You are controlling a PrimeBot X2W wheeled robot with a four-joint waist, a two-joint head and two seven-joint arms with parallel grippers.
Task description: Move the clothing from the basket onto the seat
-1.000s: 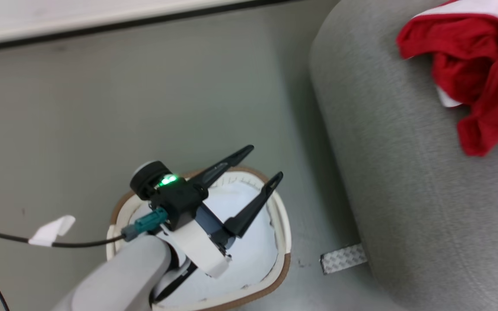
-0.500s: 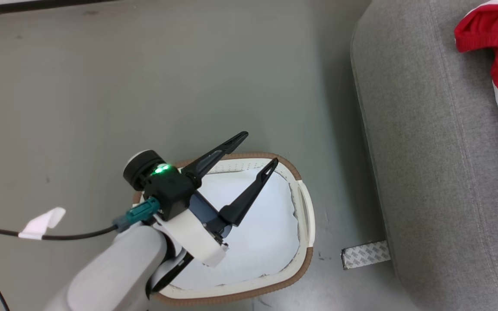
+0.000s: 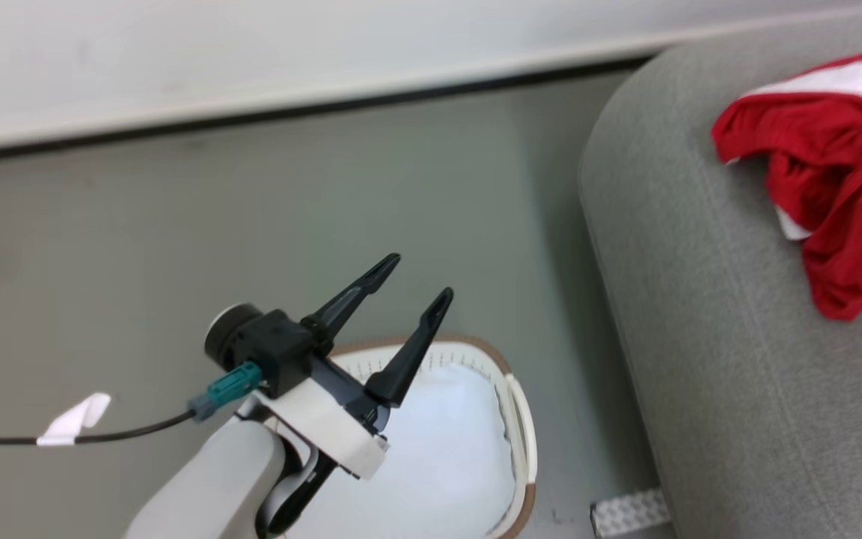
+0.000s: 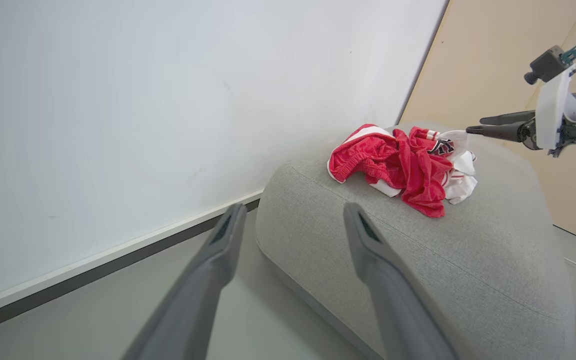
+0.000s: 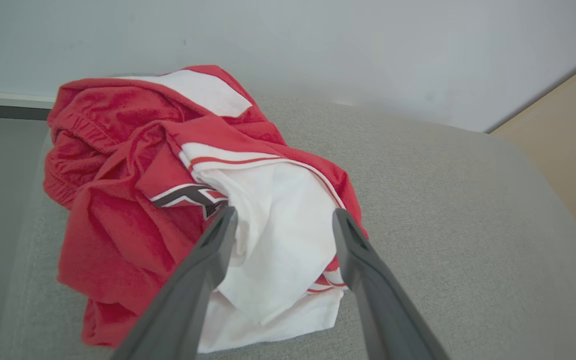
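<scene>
The clothing [image 3: 827,172], a crumpled red heap with white bands, lies on the top of the grey seat [image 3: 715,359]. In the right wrist view my right gripper [image 5: 285,212] stands open just over the clothing [image 5: 133,200], with a white fold of it between the spread fingers. The left wrist view shows that right gripper [image 4: 475,125] at the far side of the clothing [image 4: 398,165] on the seat [image 4: 418,250]. My left gripper [image 3: 420,277] hangs open and empty above the basket [image 3: 524,419], which holds a plain white cloth [image 3: 438,464]. The left gripper [image 4: 294,210] points toward the seat.
Grey floor lies between the basket and the seat. A white wall with a dark baseboard [image 3: 289,112] runs behind. A silver tape strip [image 3: 629,513] sits at the seat's foot. A black cable with a white tag [image 3: 72,419] trails from my left wrist. A beige panel [image 4: 493,60] stands behind the seat.
The head camera has shifted, bringing the wall into view. My left gripper stays open, and its fingertips now show past the basket's far rim.
</scene>
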